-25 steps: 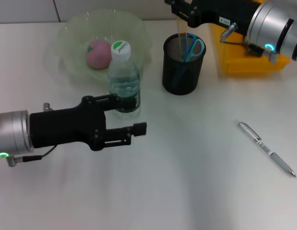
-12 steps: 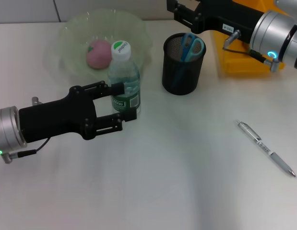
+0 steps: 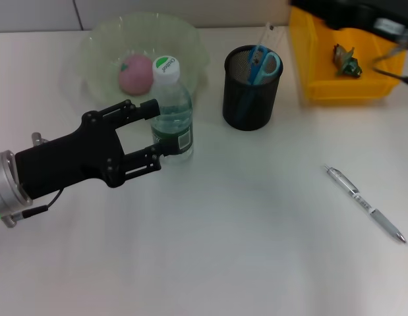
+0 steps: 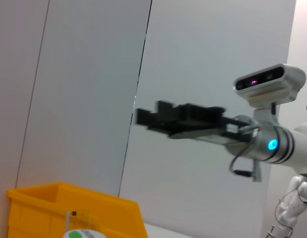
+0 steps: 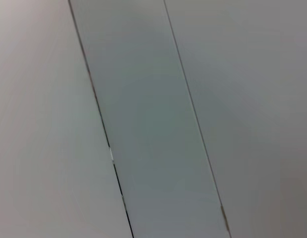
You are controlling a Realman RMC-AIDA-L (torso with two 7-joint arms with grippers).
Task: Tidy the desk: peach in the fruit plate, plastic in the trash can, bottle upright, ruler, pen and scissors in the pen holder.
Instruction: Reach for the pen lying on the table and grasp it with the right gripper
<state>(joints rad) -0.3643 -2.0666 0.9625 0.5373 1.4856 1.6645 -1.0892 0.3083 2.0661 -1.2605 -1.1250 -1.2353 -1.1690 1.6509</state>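
The clear water bottle (image 3: 172,108) with a white cap stands upright in front of the fruit plate (image 3: 187,39), which holds the pink peach (image 3: 136,74). My left gripper (image 3: 156,130) is open, its fingertips at the bottle's left side, not gripping it. The black mesh pen holder (image 3: 251,99) holds blue scissors (image 3: 264,64) and a clear ruler (image 3: 268,31). The silver pen (image 3: 365,205) lies on the desk at the right. My right arm (image 3: 349,13) is blurred at the top right edge, above the bin. Its gripper (image 4: 158,115) shows far off in the left wrist view.
A yellow bin (image 3: 322,85) stands behind and to the right of the pen holder, with a crumpled wrapper (image 3: 345,58) inside. It also shows in the left wrist view (image 4: 74,208), behind the bottle cap (image 4: 79,234). The right wrist view shows only wall panels.
My left gripper has drawn back to the left, from in front of the bottle to its left side. My right arm let the ruler into the pen holder and swung up and right.
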